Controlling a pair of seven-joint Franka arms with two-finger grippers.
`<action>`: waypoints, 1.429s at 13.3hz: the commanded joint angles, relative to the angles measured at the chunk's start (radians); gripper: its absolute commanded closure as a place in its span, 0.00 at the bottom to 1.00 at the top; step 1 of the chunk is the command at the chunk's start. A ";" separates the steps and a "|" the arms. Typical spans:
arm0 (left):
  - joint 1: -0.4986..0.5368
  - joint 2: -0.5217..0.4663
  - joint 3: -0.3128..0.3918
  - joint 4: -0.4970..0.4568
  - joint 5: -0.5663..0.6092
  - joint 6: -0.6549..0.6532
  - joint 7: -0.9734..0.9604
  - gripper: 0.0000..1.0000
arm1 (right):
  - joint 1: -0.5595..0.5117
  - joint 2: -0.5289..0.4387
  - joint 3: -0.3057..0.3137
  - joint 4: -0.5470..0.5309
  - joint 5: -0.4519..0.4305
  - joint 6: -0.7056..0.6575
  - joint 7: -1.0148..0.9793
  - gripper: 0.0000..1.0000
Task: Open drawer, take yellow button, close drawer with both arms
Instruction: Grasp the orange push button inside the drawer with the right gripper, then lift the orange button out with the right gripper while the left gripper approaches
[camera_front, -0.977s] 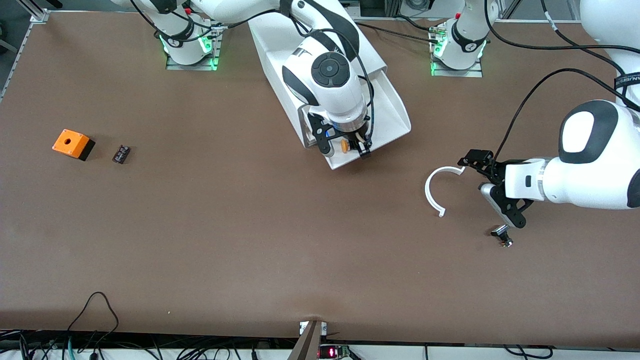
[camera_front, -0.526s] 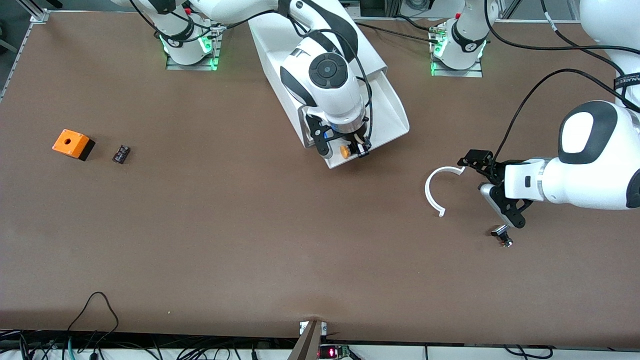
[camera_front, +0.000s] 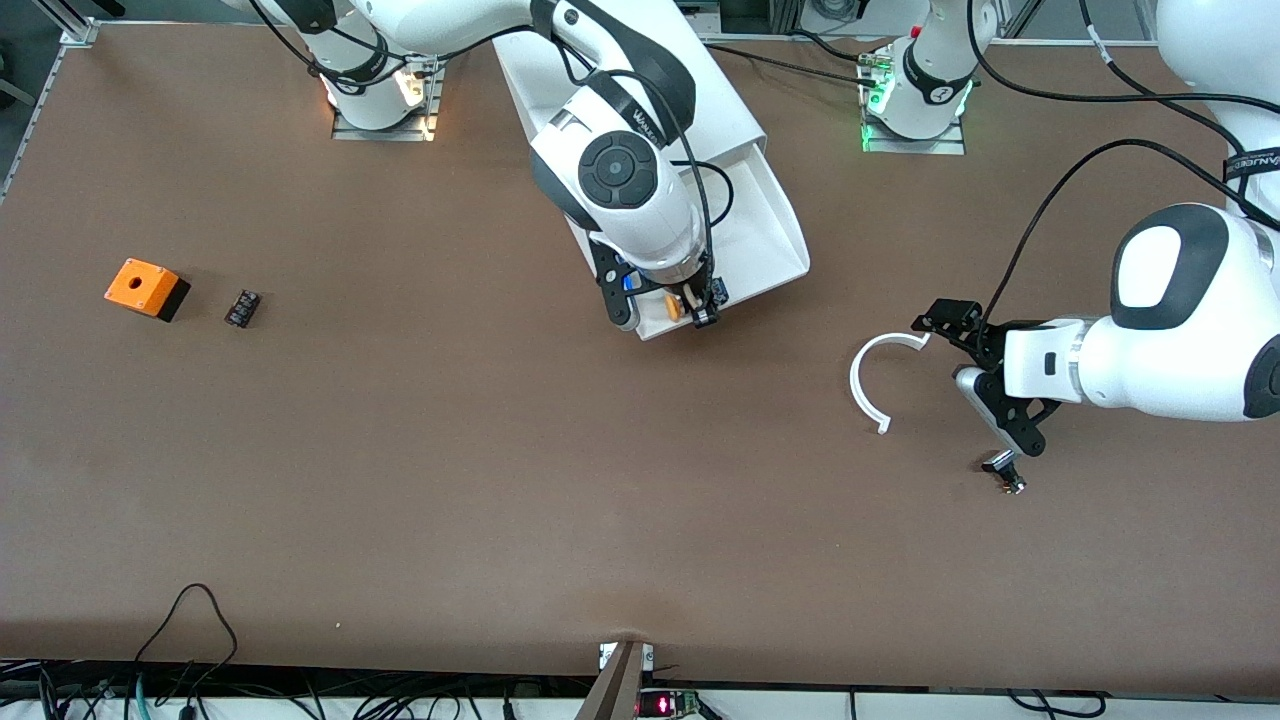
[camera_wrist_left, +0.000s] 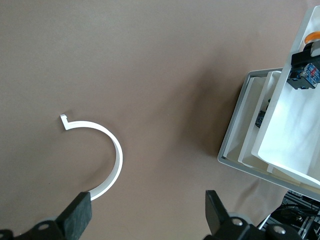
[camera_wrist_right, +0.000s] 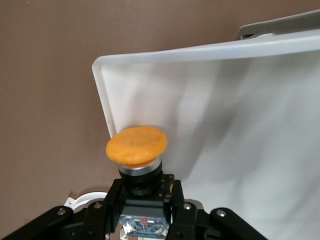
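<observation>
Table: we see a broad brown tabletop with a matte, faintly mottled surface; black cables run along its edge nearest the front camera, and a metal frame rail shows at a corner by the right arm's end.
Bases: both arm bases stand on small plates at the table's edge farthest from the front camera; the left arm's base glows green.
Cabinet: a white boxy cabinet stands between the two bases, its grey front frame visible in the left wrist view.
Drawer: the drawer is pulled out, a shallow, smooth white tray with rounded corners and a thin upright rim.
Button: the button has a round, matte orange cap on a silvery collar and a black body with a blue bit; it is held above the drawer's front corner.
Right gripper: we find the right gripper over the drawer's front end, its black fingers closed narrowly on the button's body.
Left gripper: the left gripper waits near the left arm's end of the table, jaws spread wide, gripping nothing.
White arc: a thin white open ring lies flat just beside the left gripper.
Small part: a little black and silver piece lies nearer the front camera than the ring.
Orange box: an orange box with a hole on a black base sits toward the right arm's end, a small dark component beside it.
</observation>
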 joint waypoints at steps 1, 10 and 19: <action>-0.007 0.012 0.000 0.020 0.029 -0.016 -0.022 0.00 | -0.008 -0.008 -0.001 0.043 0.005 0.009 0.010 0.96; -0.007 0.010 0.000 0.022 0.031 -0.017 -0.022 0.00 | 0.109 -0.036 -0.001 0.037 -0.224 -0.009 -0.129 0.96; -0.105 0.015 0.000 0.022 0.098 -0.014 -0.183 0.00 | -0.140 -0.151 -0.010 0.029 -0.168 -0.336 -0.880 0.96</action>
